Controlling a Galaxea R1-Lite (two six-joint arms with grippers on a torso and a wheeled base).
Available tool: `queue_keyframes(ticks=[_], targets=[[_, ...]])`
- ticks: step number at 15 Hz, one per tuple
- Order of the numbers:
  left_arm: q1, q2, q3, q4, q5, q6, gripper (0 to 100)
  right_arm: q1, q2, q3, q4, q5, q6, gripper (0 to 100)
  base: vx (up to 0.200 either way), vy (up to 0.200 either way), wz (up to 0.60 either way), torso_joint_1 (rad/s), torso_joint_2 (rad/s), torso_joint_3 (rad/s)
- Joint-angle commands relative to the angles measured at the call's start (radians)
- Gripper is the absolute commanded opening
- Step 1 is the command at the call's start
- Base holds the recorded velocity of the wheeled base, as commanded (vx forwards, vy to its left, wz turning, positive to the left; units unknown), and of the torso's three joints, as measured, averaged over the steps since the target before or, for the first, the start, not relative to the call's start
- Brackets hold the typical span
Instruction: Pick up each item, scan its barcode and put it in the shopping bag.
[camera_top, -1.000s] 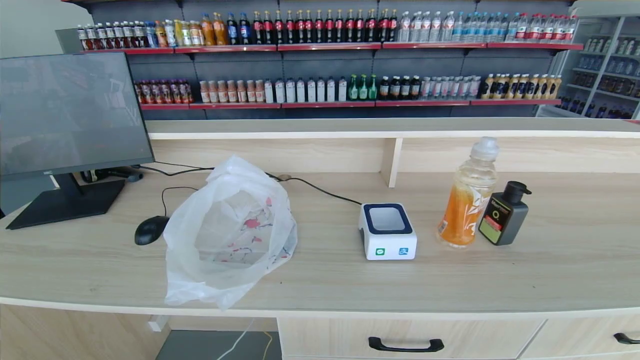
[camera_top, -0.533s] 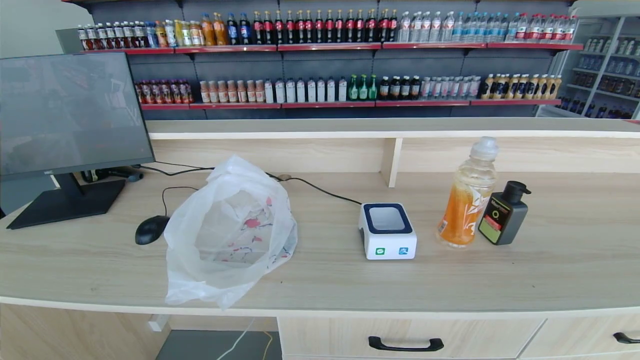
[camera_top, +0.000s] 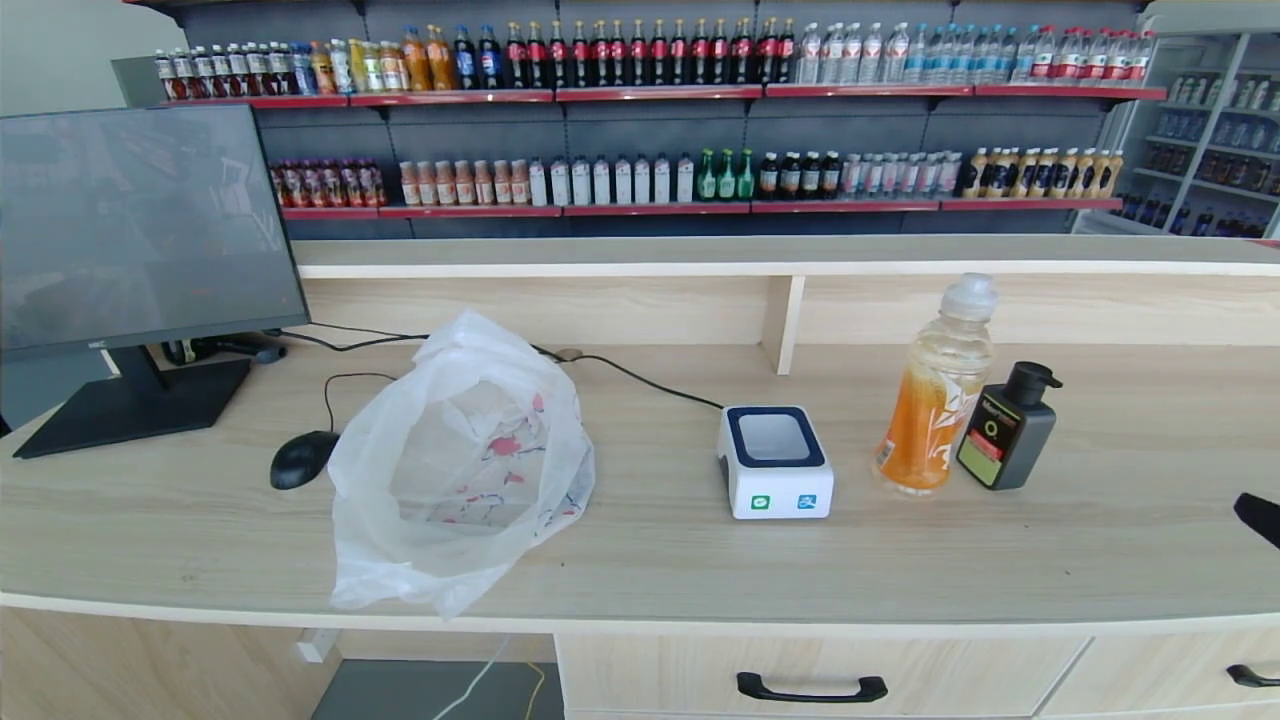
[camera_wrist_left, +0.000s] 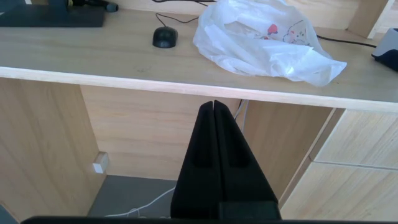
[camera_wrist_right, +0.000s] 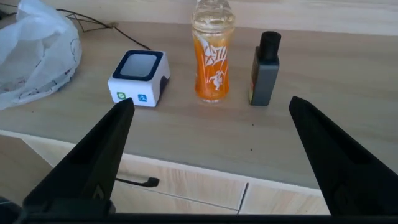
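Observation:
An orange drink bottle (camera_top: 937, 392) (camera_wrist_right: 213, 55) with a white cap stands on the counter beside a black pump bottle (camera_top: 1006, 428) (camera_wrist_right: 265, 70). The white barcode scanner (camera_top: 773, 462) (camera_wrist_right: 139, 77) sits mid-counter. A translucent plastic shopping bag (camera_top: 460, 465) (camera_wrist_left: 264, 39) (camera_wrist_right: 34, 53) lies slumped to its left. My right gripper (camera_wrist_right: 211, 115) is open, in front of the counter's edge and facing both bottles; its tip shows at the head view's right edge (camera_top: 1258, 517). My left gripper (camera_wrist_left: 214, 109) is shut, below the counter's front edge, under the bag.
A monitor (camera_top: 140, 230) on a stand and a black mouse (camera_top: 302, 459) (camera_wrist_left: 165, 38) with cables lie at the counter's left. Drawers with black handles (camera_top: 811, 689) run under the counter (camera_top: 1150, 520). Shelves of bottles (camera_top: 650, 60) stand behind the raised ledge.
A dark tip of my right gripper has come into the head view at the right edge. The items on the counter have not moved.

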Motion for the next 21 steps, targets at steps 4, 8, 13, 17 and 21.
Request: queue_keyframes(ticks=[4, 8, 13, 17, 21], targets=[[0.000, 0.000, 0.000, 0.000, 0.000, 0.000, 0, 0.000, 0.434, -0.016, -0.468, -0.004, -0.005, 100, 0.000, 0.000, 0.00, 0.000, 0.00, 0.000], [0.000, 0.000, 0.000, 0.000, 0.000, 0.000, 0, 0.019, 0.572, 0.017, -0.635, -0.005, -0.015, 100, 0.000, 0.000, 0.00, 0.000, 0.00, 0.000], [0.000, 0.000, 0.000, 0.000, 0.000, 0.000, 0, 0.052, 0.804, 0.036, -0.942, -0.048, -0.018, 100, 0.000, 0.000, 0.00, 0.000, 0.00, 0.000], [0.000, 0.000, 0.000, 0.000, 0.000, 0.000, 0, 0.088, 0.873, 0.029, -1.054, -0.084, -0.023, 100, 0.000, 0.000, 0.00, 0.000, 0.00, 0.000], [0.000, 0.000, 0.000, 0.000, 0.000, 0.000, 0, 0.135, 0.850, 0.036, -1.057, -0.087, -0.023, 100, 0.000, 0.000, 0.00, 0.000, 0.00, 0.000]])
